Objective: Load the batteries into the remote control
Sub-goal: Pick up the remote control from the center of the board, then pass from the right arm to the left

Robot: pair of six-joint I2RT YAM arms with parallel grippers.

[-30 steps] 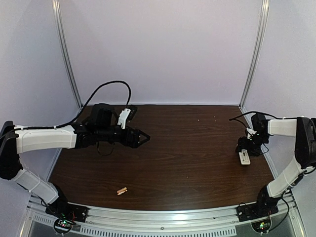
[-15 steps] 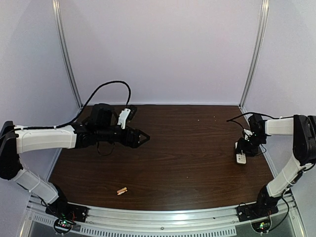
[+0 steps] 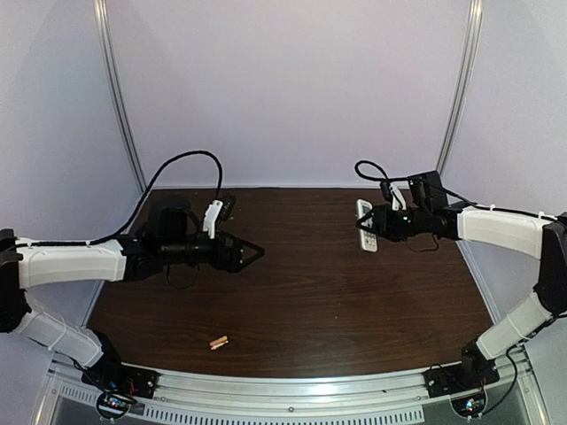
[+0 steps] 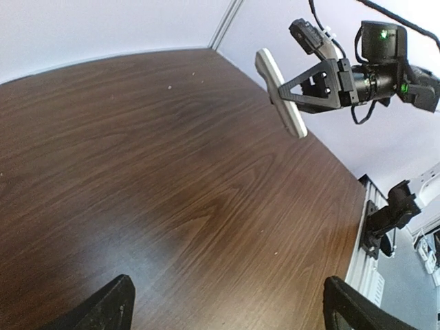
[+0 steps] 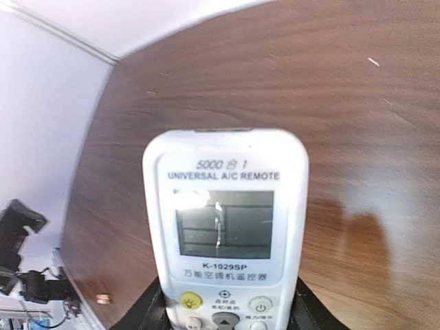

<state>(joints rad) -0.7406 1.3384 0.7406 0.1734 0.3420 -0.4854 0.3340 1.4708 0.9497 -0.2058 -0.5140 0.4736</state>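
Right arm swung in from the table's (image 3: pixel 310 301) right edge, carrying the remote aloft.
Right gripper (image 3: pixel 374 232) was clamped on the remote control's (image 3: pixel 362 212) middle, clear of the wood and face toward its wrist camera; the battery bay was out of sight, contents unknown. Left gripper (image 3: pixel 259 251) hung wide open, holding nothing. 2 batteries (image 3: pixel 219 341) lay together near the front edge, well apart from both, so loading looked unstarted.

White-shelled tubular links (image 3: pixel 71 264) joined by black joints are seen on both arms. Behind the jaws of the black two-finger left gripper (image 3: pixel 257 253), a white clip-like bracket (image 3: pixel 213 215) and a looping black cable (image 3: pixel 190 157) are carried. Behind the jaws of the black right gripper (image 3: pixel 374 228), open triangular black finger frames (image 4: pixel 308 81), a small green light (image 4: pixel 405 86) and a second black cable (image 3: pixel 365 166) are visible.
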